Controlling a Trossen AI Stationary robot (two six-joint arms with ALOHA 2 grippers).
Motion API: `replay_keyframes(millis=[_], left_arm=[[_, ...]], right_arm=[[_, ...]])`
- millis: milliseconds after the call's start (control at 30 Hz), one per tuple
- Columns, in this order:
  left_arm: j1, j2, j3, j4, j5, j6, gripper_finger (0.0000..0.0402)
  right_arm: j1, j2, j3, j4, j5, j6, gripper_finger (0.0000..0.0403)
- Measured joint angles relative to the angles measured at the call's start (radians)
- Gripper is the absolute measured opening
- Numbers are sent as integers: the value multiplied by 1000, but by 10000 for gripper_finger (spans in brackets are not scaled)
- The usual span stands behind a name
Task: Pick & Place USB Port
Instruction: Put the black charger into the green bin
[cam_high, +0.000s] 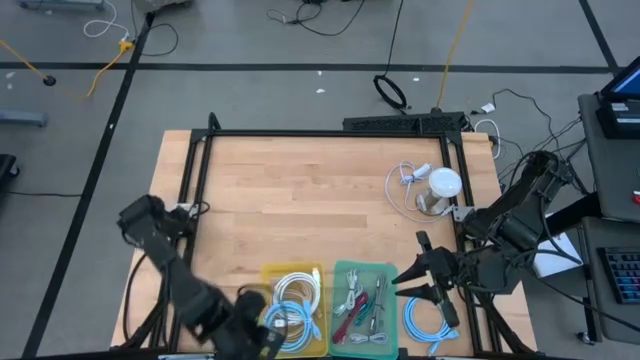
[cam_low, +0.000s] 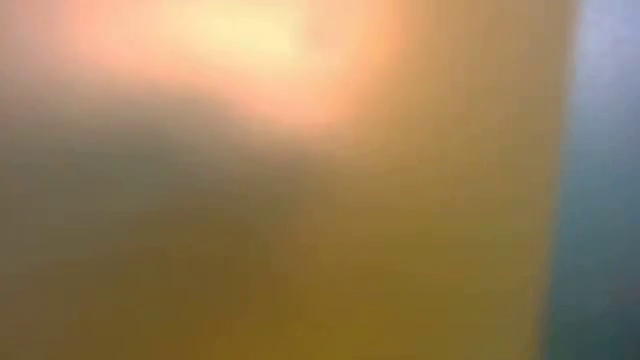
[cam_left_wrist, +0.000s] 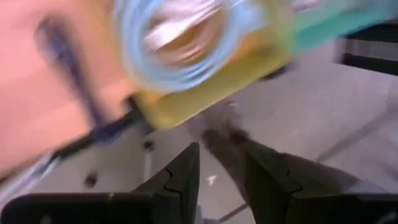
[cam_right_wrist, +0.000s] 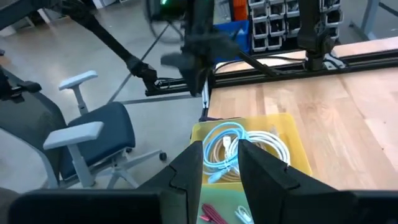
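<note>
Wooden counter (cam_high: 300, 190) | yellow bin (cam_high: 318, 342) and green bin (cam_high: 388, 272) hold cables | my left pincer (cam_left_wrist: 219, 171), right pincer (cam_right_wrist: 219, 163): slightly spread, empty | I judge picking not begun.

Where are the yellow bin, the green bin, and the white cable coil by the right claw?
yellow bin (cam_high: 268, 272): high view, its top-left rim.
green bin (cam_high: 345, 267): high view, its top rim.
white cable coil (cam_high: 420, 322): high view, loop's left side.
</note>
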Motion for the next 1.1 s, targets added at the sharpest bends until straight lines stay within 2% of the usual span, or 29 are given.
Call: replay_keyframes(millis=[133,267,567,867,1100], left_arm=[[-56,69,0,-47,167,-201,118],[-70,137,0,-90,281,-239,118],[-58,237,-18,-93,259,-175,118],[-84,255,-94,-95,235,-230,118],[-100,253,-219,120,213,-267,118]], right_arm=[[-11,0,0,0,0,-16,93],[-29,0,0,1,-1,-16,93],[-38,0,0,45,-6,-12,93],[-12,0,0,46,-7,38,93],[-9,0,0,48,-7,52,93]])
